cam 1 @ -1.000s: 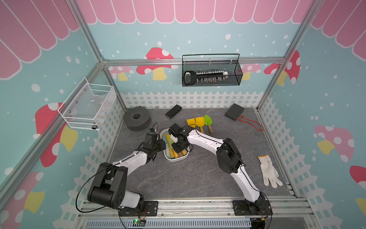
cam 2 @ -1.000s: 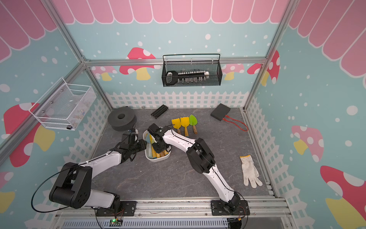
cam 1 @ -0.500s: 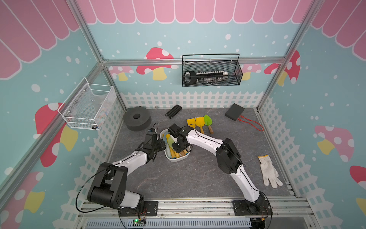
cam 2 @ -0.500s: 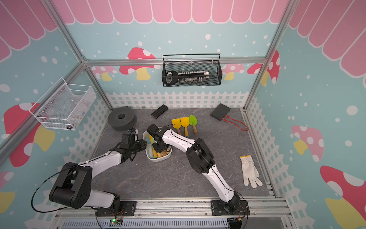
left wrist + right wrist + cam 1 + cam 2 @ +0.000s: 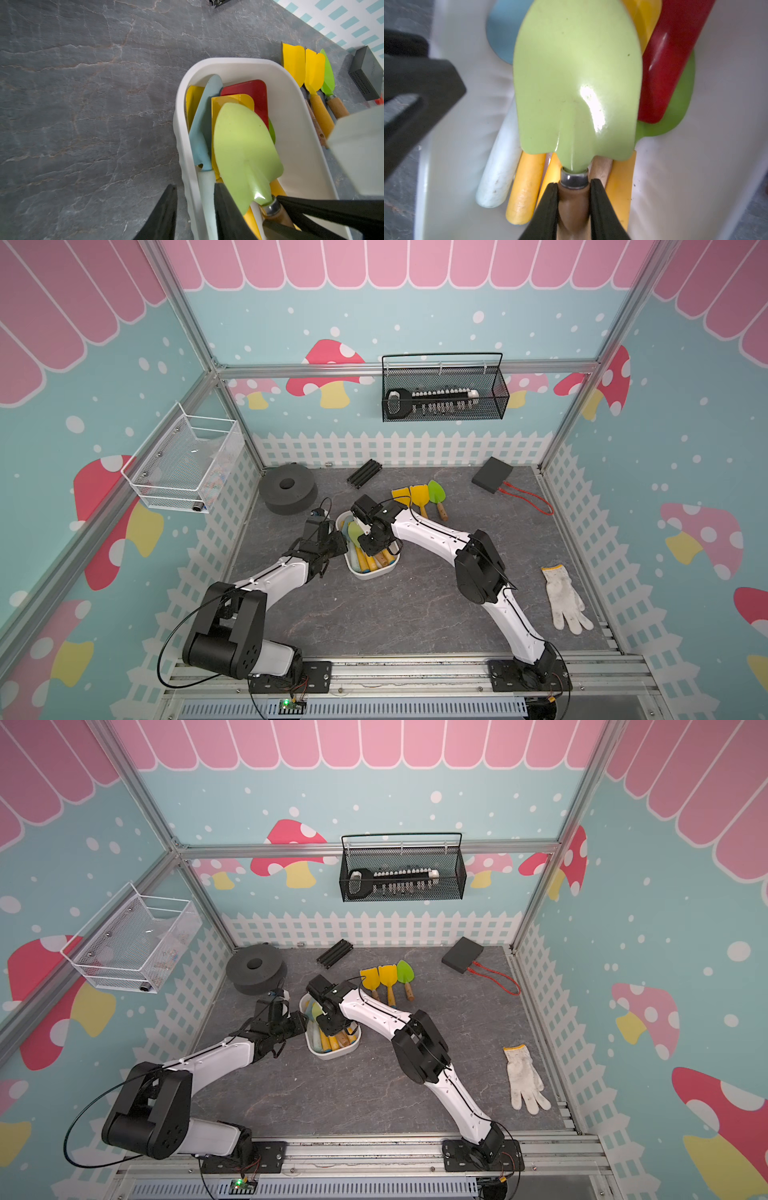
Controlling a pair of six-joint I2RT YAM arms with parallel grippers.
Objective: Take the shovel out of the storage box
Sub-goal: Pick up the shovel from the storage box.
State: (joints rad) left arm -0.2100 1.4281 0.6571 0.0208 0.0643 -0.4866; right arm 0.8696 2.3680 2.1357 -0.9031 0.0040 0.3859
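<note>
The storage box [image 5: 372,574] [image 5: 332,1054] is a shallow white tub at the middle of the grey table, filled with several toy shovels. Topmost lies the light green shovel [image 5: 243,149] [image 5: 577,83] with a brown wooden handle. My right gripper [image 5: 573,184] [image 5: 371,540] is shut on that handle just behind the metal collar, above the box. My left gripper [image 5: 194,187] [image 5: 338,543] straddles the box's left wall [image 5: 187,166], one finger outside and one inside, part open. Blue [image 5: 204,116], red [image 5: 249,93] and yellow shovels lie under the green one.
Two yellow shovels and a green one [image 5: 419,497] lie on the table just behind the box. A grey foam ring [image 5: 286,493], a black bar [image 5: 364,473], a black case with a red cord [image 5: 492,475] and a white glove [image 5: 565,601] are around. Wire baskets [image 5: 444,398] [image 5: 187,464] hang on the walls.
My right gripper's jaws have closed on the light green shovel's handle. The left arm has stayed at the box wall.
</note>
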